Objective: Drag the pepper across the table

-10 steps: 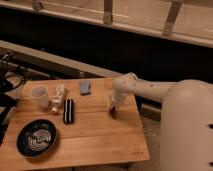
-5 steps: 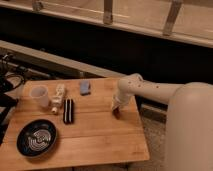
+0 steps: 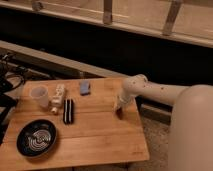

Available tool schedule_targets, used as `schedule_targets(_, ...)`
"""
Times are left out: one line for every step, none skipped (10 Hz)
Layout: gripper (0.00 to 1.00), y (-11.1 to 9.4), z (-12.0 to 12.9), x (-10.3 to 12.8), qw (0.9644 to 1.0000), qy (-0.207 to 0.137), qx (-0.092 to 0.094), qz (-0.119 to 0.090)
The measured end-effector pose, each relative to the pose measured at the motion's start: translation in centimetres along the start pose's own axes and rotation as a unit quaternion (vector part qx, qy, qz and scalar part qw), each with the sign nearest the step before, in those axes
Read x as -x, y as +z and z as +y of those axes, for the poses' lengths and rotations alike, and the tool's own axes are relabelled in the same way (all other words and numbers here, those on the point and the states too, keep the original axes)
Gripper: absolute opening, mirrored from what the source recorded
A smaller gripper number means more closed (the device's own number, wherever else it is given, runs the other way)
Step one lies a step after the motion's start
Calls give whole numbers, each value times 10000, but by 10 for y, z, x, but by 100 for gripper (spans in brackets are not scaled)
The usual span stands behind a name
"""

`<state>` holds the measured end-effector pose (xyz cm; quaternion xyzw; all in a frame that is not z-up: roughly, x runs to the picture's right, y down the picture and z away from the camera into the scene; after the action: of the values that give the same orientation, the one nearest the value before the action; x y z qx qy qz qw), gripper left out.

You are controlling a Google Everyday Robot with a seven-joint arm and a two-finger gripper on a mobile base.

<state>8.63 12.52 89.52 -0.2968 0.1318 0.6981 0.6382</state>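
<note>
Where the claw (image 3: 120,106) hangs low over the worktop (image 3: 100,137), well right of the black ribbed block (image 3: 68,110), a tiny dark red pepper (image 3: 120,112) shows just under its tip, too small to tell its long axis or heading. The claw grips it. Left of the block stands a translucent cup (image 3: 39,95), contents unclear, and a dark round dish (image 3: 25,145) lies to the block's front-left.

No writing, label, brand, number or sign can be read on the worktop (image 3: 100,135), the cup (image 3: 39,95), the black block (image 3: 68,110), the blue block (image 3: 85,88) or the dark plate (image 3: 36,137). The pincer (image 3: 120,107), down at the worktop's right part, shows no legible mark.
</note>
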Motion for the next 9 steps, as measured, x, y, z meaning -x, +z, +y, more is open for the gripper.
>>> schedule_targets(18,-1,-3,0,10000,26,13,-9)
schedule_targets(18,-1,-7,-1,10000,45,18,-13)
schedule_targets(18,-2,-11,-1,10000,55,24,-20)
schedule_targets(18,-3,-13,-1,10000,71,32,-25)
schedule_targets(18,-4,-16,-1,9999,88,39,-34)
schedule_targets(18,-4,-15,-1,9999,90,41,-35)
schedule_targets(18,-3,-15,-1,10000,80,43,-31)
schedule_targets(18,-4,-18,-1,9999,91,55,-44)
schedule_targets(18,-5,-20,-1,9999,109,59,-53)
